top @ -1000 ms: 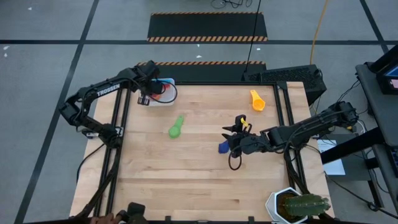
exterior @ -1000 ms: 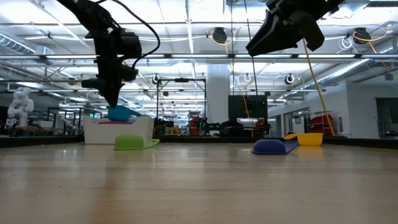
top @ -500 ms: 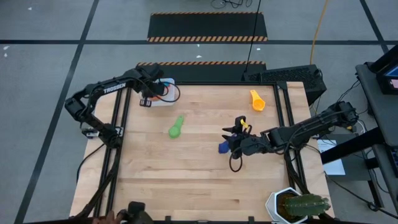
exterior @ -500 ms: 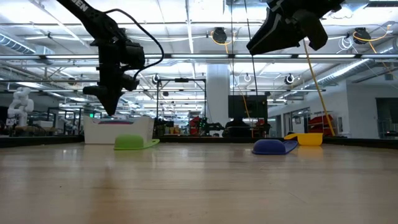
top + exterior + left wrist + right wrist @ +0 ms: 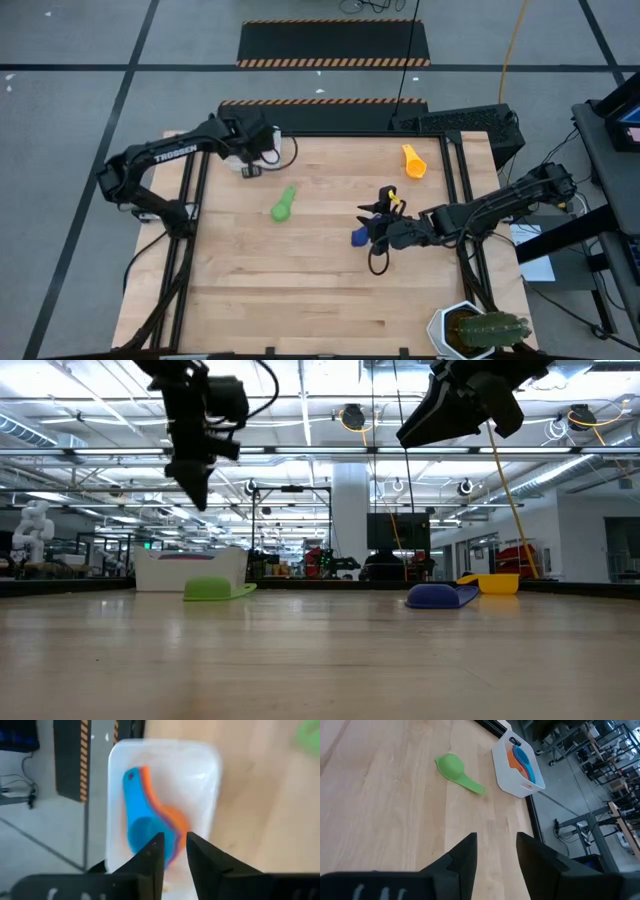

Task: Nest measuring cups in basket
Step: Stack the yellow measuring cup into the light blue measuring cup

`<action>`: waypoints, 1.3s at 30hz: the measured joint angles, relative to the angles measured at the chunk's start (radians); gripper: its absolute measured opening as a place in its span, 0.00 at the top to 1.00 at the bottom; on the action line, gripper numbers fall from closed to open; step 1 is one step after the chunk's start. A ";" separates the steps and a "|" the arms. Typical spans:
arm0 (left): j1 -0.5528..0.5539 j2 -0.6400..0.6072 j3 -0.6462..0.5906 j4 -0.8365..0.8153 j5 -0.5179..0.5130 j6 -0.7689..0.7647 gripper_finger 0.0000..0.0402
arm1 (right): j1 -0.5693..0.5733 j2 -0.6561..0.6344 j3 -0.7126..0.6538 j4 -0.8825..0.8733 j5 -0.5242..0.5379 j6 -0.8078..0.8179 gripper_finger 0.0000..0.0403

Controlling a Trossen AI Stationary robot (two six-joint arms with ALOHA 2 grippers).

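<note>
The white basket (image 5: 165,747) stands at the table's far left corner (image 5: 276,150). A light blue cup (image 5: 137,815) lies in it, nested on an orange cup (image 5: 172,817). My left gripper (image 5: 175,847) hovers above the basket's near side (image 5: 250,170), open by a narrow gap and empty. On the bare wood lie the green cup (image 5: 283,206), the navy cup (image 5: 359,237) and the yellow cup (image 5: 413,160). My right gripper (image 5: 495,850) is open and empty, held high above the table beside the navy cup (image 5: 378,228).
A white pot with a cactus (image 5: 470,330) stands at the table's near right corner. Bare wood stretches across the middle and near side of the table. Dark frame rails run along the left and right edges.
My left gripper held the light blue cup just above the basket, let it go into the basket, then rose well clear and shifted slightly toward the table's right. The cup now lies in the basket on the orange one.
</note>
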 joint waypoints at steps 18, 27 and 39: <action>-0.580 -0.021 -0.051 0.284 -0.086 -0.389 0.96 | -0.016 0.000 0.000 -0.164 0.130 0.458 0.61; -0.660 -0.021 -0.051 0.431 -0.104 -0.406 0.94 | -0.285 0.000 0.015 -0.322 0.000 0.706 0.54; -0.660 -0.021 -0.067 0.437 -0.104 -0.377 0.94 | -0.710 0.011 0.093 -0.615 -0.337 0.720 0.44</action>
